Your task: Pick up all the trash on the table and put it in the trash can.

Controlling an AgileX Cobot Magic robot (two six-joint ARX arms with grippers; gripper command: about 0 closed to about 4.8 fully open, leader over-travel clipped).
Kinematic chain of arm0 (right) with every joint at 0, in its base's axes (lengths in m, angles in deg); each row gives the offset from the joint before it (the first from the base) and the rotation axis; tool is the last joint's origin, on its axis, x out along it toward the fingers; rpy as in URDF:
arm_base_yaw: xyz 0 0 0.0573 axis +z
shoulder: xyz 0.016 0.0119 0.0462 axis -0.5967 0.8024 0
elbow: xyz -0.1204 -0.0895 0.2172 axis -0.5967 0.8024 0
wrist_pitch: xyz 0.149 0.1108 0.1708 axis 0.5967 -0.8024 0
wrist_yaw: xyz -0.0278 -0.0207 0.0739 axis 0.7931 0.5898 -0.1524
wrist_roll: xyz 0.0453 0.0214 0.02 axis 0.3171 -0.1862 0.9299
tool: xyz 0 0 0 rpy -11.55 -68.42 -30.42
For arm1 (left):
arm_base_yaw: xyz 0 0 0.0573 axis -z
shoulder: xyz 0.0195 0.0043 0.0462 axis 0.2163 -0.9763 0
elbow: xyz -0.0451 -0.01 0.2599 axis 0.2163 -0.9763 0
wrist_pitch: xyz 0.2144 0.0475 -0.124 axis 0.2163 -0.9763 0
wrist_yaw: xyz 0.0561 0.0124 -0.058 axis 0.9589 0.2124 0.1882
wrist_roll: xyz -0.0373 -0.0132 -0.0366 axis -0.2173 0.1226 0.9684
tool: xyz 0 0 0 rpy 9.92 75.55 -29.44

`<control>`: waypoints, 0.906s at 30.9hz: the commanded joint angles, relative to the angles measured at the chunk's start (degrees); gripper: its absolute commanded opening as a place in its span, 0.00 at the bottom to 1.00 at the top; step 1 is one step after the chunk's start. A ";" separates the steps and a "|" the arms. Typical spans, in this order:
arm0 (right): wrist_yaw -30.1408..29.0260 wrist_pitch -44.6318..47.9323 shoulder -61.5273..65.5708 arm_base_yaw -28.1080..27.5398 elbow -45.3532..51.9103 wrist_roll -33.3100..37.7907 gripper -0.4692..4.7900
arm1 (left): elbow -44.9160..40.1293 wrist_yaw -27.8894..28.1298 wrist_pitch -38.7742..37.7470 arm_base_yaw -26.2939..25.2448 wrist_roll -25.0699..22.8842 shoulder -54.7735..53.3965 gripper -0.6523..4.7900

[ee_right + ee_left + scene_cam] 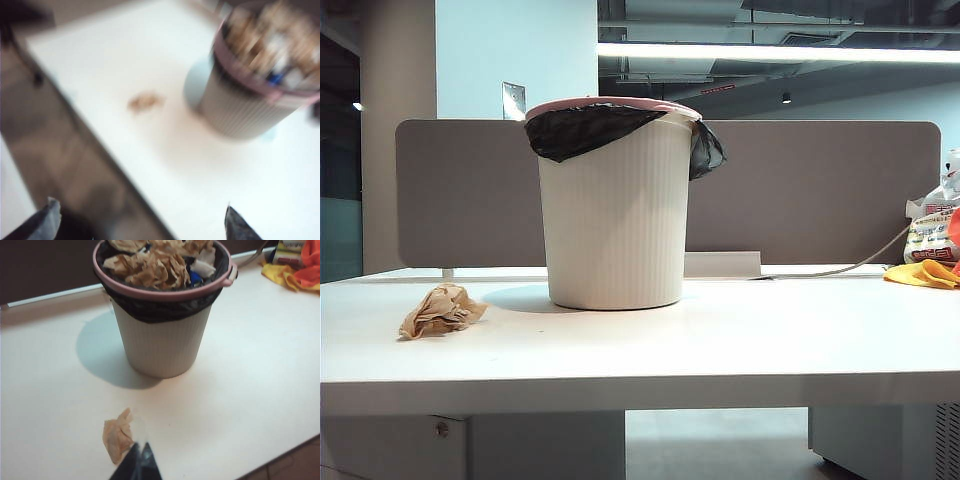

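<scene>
- Where the exterior view looks across the table (720, 350), the count is one trash can (615, 220) and one ball of trash (442, 310) on the white top. The can stands upright near the middle: cream, ribbed, tapered, pink rim, black liner folded over the edge. The ball is wrinkled tan paper, lying left of the can and apart from it, closer to the front edge. One orange-yellow cloth (923, 274) and one white printed bag (930, 232) sit at the far right. A grey-brown partition (820, 190) runs behind. Neither gripper shows in this view.
- Left wrist view: one can (162, 342), heaped to the rim with crumpled tan paper plus white and blue scraps. One loose ball (117, 436) on the table (250, 365), clear of the can. The left gripper (136, 465) hangs high above the table top; only dark fingertips show, close together, and I cannot tell whether they are pressed together. Nothing visibly held.
- Right wrist view, blurred: one can (250, 95), one small tan ball (145, 102) near the table edge. The right gripper (140, 222) is over the table's front edge, well apart from both, fingers spread wide, empty.
</scene>
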State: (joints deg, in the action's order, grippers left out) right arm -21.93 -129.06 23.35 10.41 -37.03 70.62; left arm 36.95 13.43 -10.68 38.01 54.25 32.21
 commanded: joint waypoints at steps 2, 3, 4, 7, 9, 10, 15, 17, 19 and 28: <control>-5.38 17.79 -1.62 0.09 16.50 0.66 0.88 | 0.04 -0.24 0.98 0.04 0.15 0.11 0.11; -6.14 22.56 -1.57 0.07 20.20 0.94 0.88 | 0.07 -0.37 0.94 0.04 0.15 0.11 0.11; -7.19 28.70 -1.31 0.07 24.57 0.90 0.88 | 0.07 -0.70 0.94 0.04 0.17 0.11 0.11; -6.54 44.41 1.22 -0.04 33.24 0.28 0.88 | 0.07 -1.73 1.03 0.04 0.50 0.11 0.11; -6.56 52.24 4.66 -0.11 36.00 0.28 0.88 | 0.07 -1.70 0.98 0.04 0.57 0.11 0.11; -6.56 54.36 6.62 -0.11 36.15 0.26 0.88 | 0.07 -1.73 0.87 0.04 0.59 0.11 0.11; -7.19 65.57 17.46 -0.09 35.65 0.46 0.88 | 0.07 -1.73 -0.46 0.04 0.59 0.11 0.11; -6.95 67.47 22.03 -0.15 33.88 0.70 0.88 | 0.07 -1.73 -1.22 0.04 0.59 0.11 0.11; -6.99 67.56 26.03 -0.39 31.50 0.87 0.88 | 0.07 -1.75 -2.21 0.04 0.59 0.09 0.11; -6.60 65.22 43.50 -0.74 15.78 1.29 0.88 | 0.07 -1.70 -4.33 0.04 0.57 0.09 0.11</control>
State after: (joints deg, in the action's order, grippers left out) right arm -28.70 -63.24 65.16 9.93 -18.72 70.99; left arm 36.95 11.90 -14.81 37.99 54.66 32.21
